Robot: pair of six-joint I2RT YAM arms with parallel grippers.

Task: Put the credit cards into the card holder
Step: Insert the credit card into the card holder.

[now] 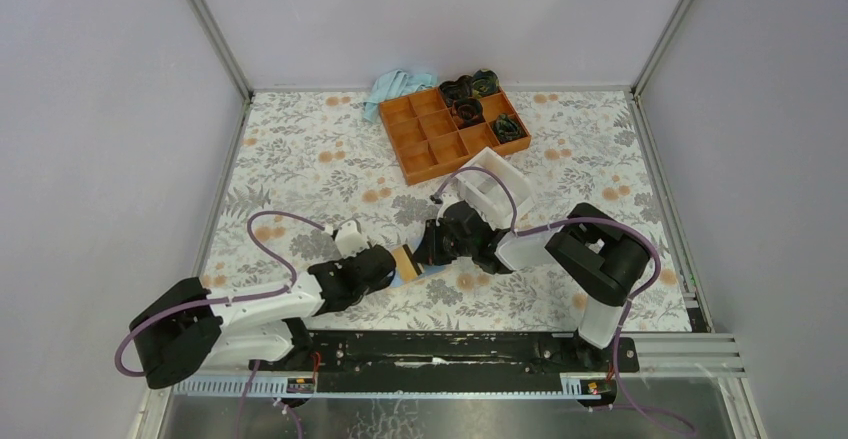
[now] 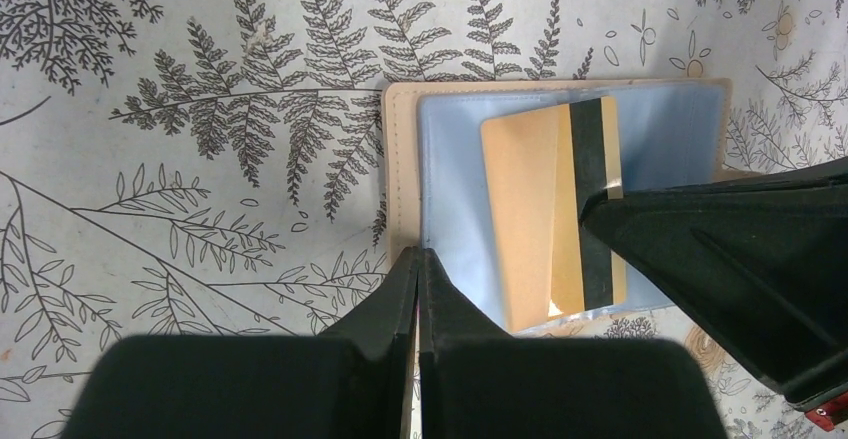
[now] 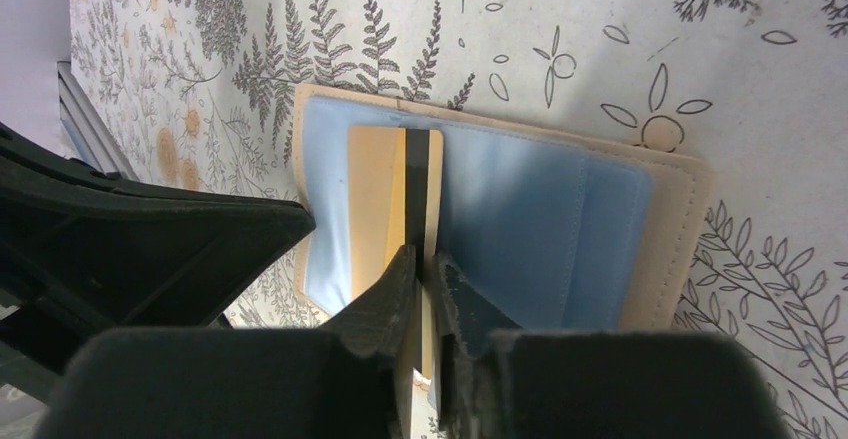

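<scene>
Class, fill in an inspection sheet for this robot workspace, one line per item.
Surface: floral-patterned table.
Job's things: card holder open flat; tan card with black stripe over its blue lining.
Clutter: orange tray, blue cloth, white box.
Grippers: left gripper, fingers shut on holder's edge; right gripper pinching the card.
Cables: purple loops on both arms.
Surroundings: plain grey walls.

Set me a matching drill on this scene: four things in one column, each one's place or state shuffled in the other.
1. tan card with black stripe
2. tan folding card holder, light-blue lining
3. orange plastic compartment tray
4. crumpled light-blue cloth

A. by the back wall
B. lying open, flat
C. between fingertips of the right pincer
D. dark items in some cells

Pairs: 1-C, 2-B, 3-D, 4-A
</scene>
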